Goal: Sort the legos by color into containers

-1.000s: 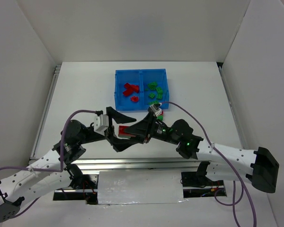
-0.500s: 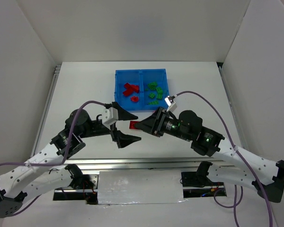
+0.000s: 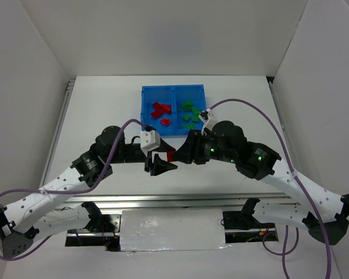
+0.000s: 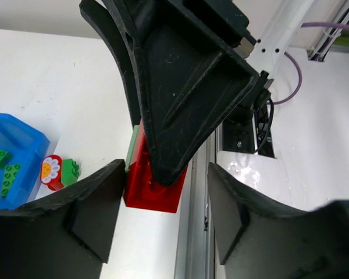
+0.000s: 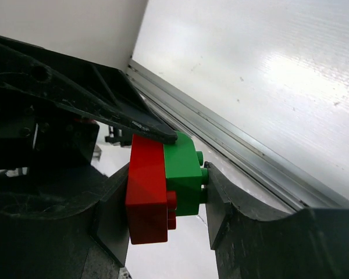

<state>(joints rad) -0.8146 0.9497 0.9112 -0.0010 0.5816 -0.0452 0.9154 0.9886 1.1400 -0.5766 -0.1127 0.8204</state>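
Observation:
My right gripper (image 5: 166,200) is shut on a joined pair of legos, a red brick (image 5: 146,197) stuck to a green brick (image 5: 181,180), held off the table in front of the tray. My left gripper (image 4: 166,192) straddles the red brick (image 4: 154,186). One finger touches its side and the other stands a gap away. In the top view the two grippers meet at the pair (image 3: 171,156). The blue tray (image 3: 173,131) holds red legos (image 3: 159,110) in its left compartment and green legos (image 3: 191,113) in its right compartment.
A red piece with a flower print (image 4: 50,172) and a small green brick (image 4: 70,170) lie on the table beside the tray's corner (image 4: 23,145). White walls enclose the table on three sides. A metal rail runs along the near edge (image 3: 174,200).
Both arms have moved down a little. The left gripper's jaws have narrowed from wide open and come in around the red brick that the right gripper holds.

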